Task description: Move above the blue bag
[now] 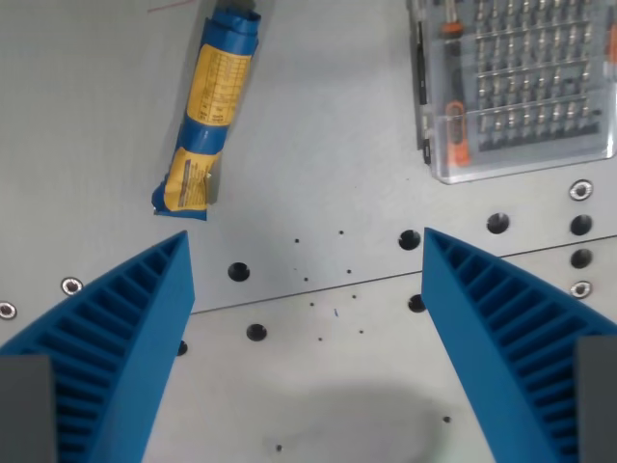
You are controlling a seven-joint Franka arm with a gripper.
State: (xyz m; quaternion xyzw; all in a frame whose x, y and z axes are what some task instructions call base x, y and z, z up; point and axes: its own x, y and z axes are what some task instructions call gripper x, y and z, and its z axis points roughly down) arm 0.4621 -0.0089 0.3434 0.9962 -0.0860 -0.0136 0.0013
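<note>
Workshop or lab bench, grey metal tabletop (pixel 318 135) with bolt holes, clear screwdriver bit case (pixel 516 87)

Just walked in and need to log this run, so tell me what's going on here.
A single robot arm looks down at a grey metal table with its blue ribbed pincer open and empty. The rolled blue and yellow plastic bag lies toward the wrist view's upper left, untouched and not yet centred under the pincer. A clear plastic case of screwdriver bits sits at the upper right.
</note>
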